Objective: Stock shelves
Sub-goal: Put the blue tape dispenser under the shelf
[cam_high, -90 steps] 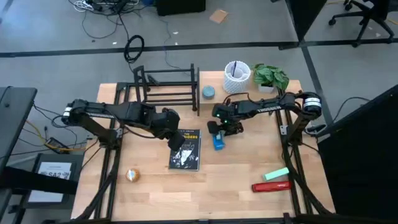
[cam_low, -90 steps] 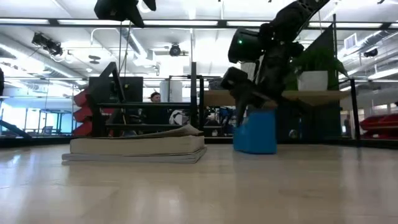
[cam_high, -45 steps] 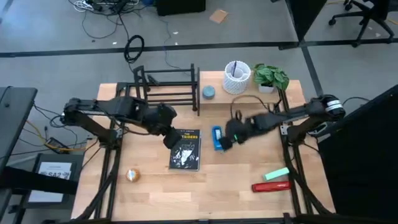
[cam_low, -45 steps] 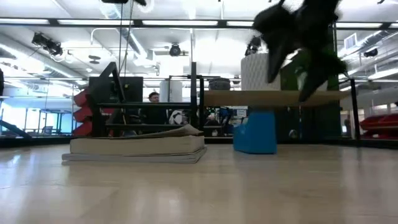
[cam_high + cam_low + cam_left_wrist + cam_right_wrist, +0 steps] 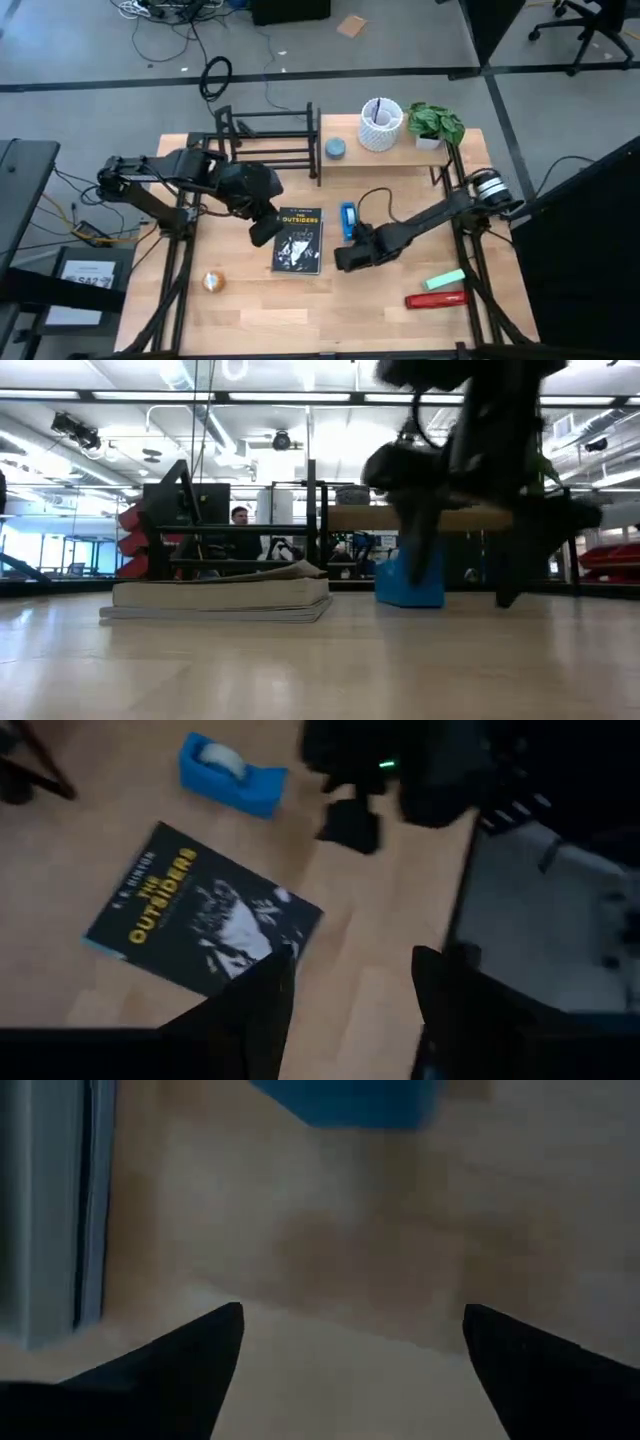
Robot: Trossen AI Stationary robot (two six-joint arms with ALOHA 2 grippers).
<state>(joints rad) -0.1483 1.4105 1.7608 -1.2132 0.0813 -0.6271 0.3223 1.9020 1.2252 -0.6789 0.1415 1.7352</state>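
your right gripper (image 5: 348,258) sits low over the table just right of the book (image 5: 299,240) and below the blue tape dispenser (image 5: 348,221), fingers apart, holding nothing. your left gripper (image 5: 262,230) hovers at the book's upper left corner, fingers apart too. black rack (image 5: 268,142) stands at the back left, wooden shelf board (image 5: 400,152) back right, carrying a white cup (image 5: 381,124) and plant (image 5: 436,123).

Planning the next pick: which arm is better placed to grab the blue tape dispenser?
Right, probably. The right end effector is open and empty, just in front of the blue tape dispenser. The left end effector, also open, sits across the book from it.
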